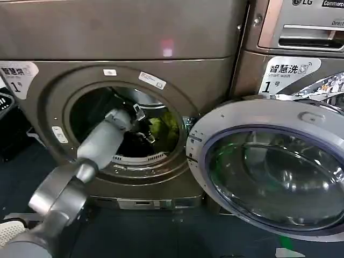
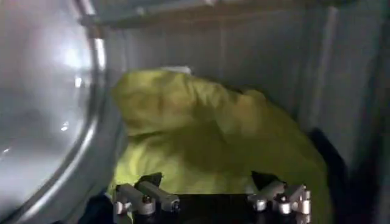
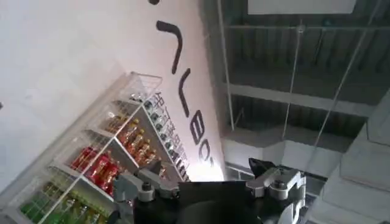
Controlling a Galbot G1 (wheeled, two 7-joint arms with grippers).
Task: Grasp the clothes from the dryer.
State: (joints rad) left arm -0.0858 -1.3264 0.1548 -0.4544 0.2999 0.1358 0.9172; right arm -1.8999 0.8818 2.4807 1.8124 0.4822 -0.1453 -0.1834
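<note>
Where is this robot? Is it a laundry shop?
Probably a laundromat: numbered machines stand side by side, one dryer has its round door open, and the left gripper reaches toward yellow-green clothes inside.

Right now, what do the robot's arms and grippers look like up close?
The left arm is smooth grey tubing with rounded joints. The left gripper and right gripper each have a black body with two silvery metal fingers fastened by small bolts.

The left gripper reached inside the dryer drum, just before the clothes heaped toward the back, while the door hung swung open to the right.
</note>
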